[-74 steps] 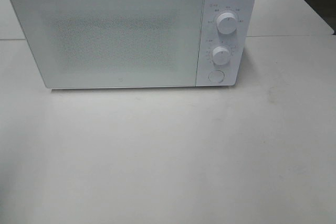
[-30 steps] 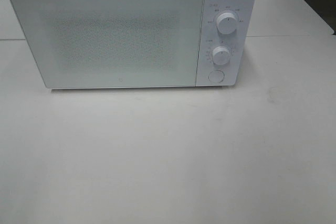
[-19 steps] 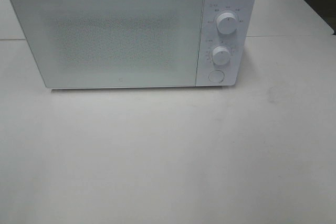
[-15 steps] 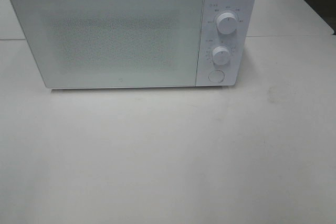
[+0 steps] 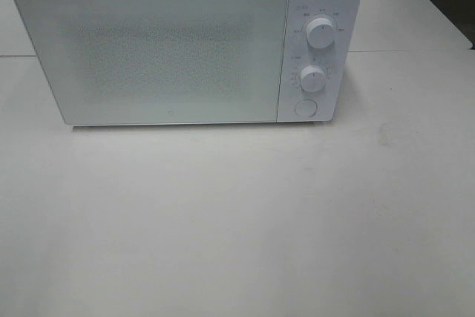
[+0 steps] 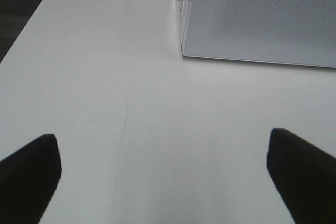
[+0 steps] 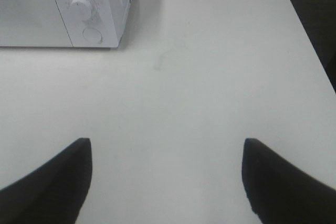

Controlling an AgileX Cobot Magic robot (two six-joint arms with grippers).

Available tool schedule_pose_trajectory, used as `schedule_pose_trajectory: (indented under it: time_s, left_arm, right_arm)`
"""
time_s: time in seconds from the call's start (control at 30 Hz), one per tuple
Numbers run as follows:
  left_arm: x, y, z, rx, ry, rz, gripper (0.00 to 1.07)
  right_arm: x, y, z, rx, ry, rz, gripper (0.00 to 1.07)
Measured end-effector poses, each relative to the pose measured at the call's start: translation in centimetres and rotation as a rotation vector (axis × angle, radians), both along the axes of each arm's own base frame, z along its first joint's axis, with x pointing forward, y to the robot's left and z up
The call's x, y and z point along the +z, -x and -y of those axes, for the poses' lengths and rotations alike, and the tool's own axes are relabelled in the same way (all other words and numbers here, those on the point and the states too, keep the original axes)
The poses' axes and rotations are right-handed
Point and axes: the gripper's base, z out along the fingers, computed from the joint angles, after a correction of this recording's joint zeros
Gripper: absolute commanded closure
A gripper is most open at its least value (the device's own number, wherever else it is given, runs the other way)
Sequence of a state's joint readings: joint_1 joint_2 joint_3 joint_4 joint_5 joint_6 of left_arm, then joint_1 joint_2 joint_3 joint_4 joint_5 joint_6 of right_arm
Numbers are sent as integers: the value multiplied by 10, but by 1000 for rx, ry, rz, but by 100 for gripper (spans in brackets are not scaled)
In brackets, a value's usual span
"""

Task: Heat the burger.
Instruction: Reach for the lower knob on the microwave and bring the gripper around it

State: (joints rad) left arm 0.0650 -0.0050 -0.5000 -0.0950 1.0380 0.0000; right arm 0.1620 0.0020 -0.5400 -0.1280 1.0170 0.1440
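The burger is not in view in any frame. A white microwave stands at the back of the table with its door shut. It has two round knobs and a round button on its right panel. It also shows in the left wrist view and the right wrist view. My left gripper is open and empty above the table, left of the microwave's front. My right gripper is open and empty above the table, in front of and to the right of the microwave. Neither arm shows in the exterior view.
The white table stretches in front of the microwave. Its left edge and right edge border dark floor. A seam between two table tops runs behind the microwave.
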Motion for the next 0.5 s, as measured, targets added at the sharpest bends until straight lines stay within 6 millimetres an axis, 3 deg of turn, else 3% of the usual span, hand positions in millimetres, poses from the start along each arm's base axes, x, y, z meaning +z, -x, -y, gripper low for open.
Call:
schedule_pose_trajectory:
  time_s: [0.07, 0.13, 0.33, 0.5]
  left_arm:
    - [0, 0, 0, 0, 0, 0, 7]
    - [0, 0, 0, -1, 1, 0, 7]
    - [0, 0, 0, -1, 1, 0, 7]
    - [0, 0, 0, -1, 1, 0, 7]
  right_arm:
    - [4, -1, 0, 2, -1, 15, 32]
    - [17, -15, -3, 12, -1, 61, 32]
    - [24, -37, -8, 24, 4, 67, 32]
    - [30, -68, -14, 41, 10, 70, 32]
